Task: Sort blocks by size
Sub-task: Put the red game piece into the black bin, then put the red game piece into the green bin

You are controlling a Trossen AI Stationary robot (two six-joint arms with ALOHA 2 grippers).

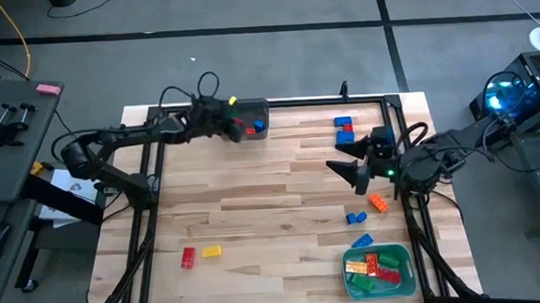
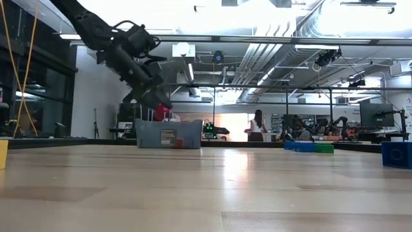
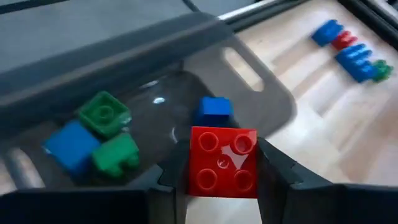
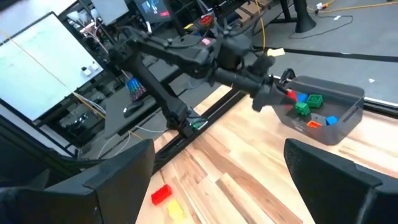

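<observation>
1. The desk (image 1: 272, 189) itself is the biggest worry, since the blocks are spread all over it. A red and a yellow one (image 1: 199, 255) sit near the front left, a blue-and-red row (image 1: 344, 126) lies back right, and orange and blue ones (image 1: 368, 211) are by the right arm. That's lots of reaching, and an arm sweeping low could knock them around.

2. The grey bin (image 1: 249, 115) at the back edge already has green and blue blocks (image 3: 99, 134) in it. If the drop lands on the rim, or bounces off the ones inside, the piece could hop back out onto the desk.

3. The teal tray (image 1: 381, 270) at front right holds mixed red, green and orange blocks. From above I can't tell which size belongs in it, so a wrong-container drop is a real risk.

4. The right end effector (image 1: 354, 174) hangs wide open over the right side, holding nothing. Looks idle, but it's close to the blue row, so a careless swing would scatter it.

5. The left end effector (image 3: 222, 180) is clamped on a square red block (image 3: 222, 162), above the bin. The grip looks to be on the sides only, so tilting might let it slip early.
</observation>
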